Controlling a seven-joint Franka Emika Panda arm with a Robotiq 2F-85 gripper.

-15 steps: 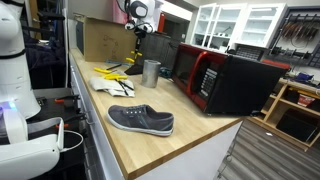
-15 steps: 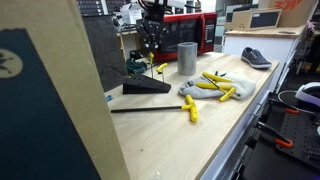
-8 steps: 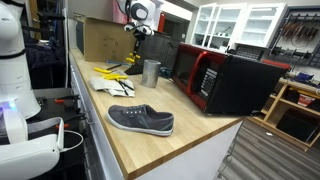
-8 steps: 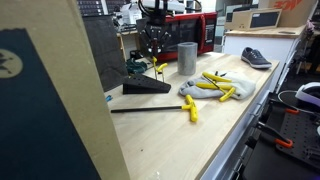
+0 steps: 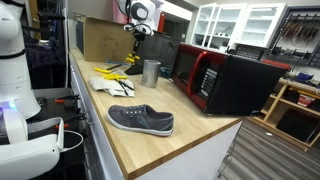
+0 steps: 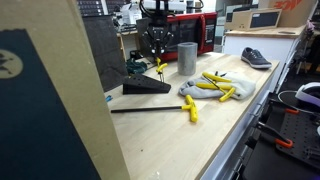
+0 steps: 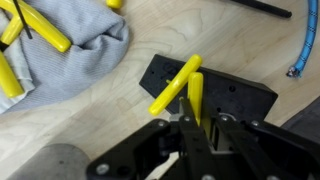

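My gripper (image 7: pixel 195 125) is shut on a yellow T-handle hex key (image 7: pixel 180 88), its metal shaft pointing down. It hangs just over a black wedge-shaped block (image 7: pixel 240 100) on the wooden bench. In both exterior views the gripper (image 6: pixel 157 52) (image 5: pixel 133 50) points down at the back of the bench, with the yellow tool (image 6: pixel 160 69) above the black block (image 6: pixel 146 88). A metal cup (image 6: pixel 187 58) (image 5: pixel 151 71) stands close beside it.
A grey cloth (image 7: pixel 75 50) (image 6: pixel 210 90) holds several yellow-handled tools. Another yellow tool with a black rod (image 6: pixel 188 107) lies nearer the front. A grey shoe (image 5: pixel 141 120), a red and black microwave (image 5: pixel 225 80), a cardboard box (image 5: pixel 100 40) and a blue cable (image 7: pixel 296 68) are also on the bench.
The gripper with the yellow tool has shifted slightly sideways and a little lower over the black block. Nothing else has moved.
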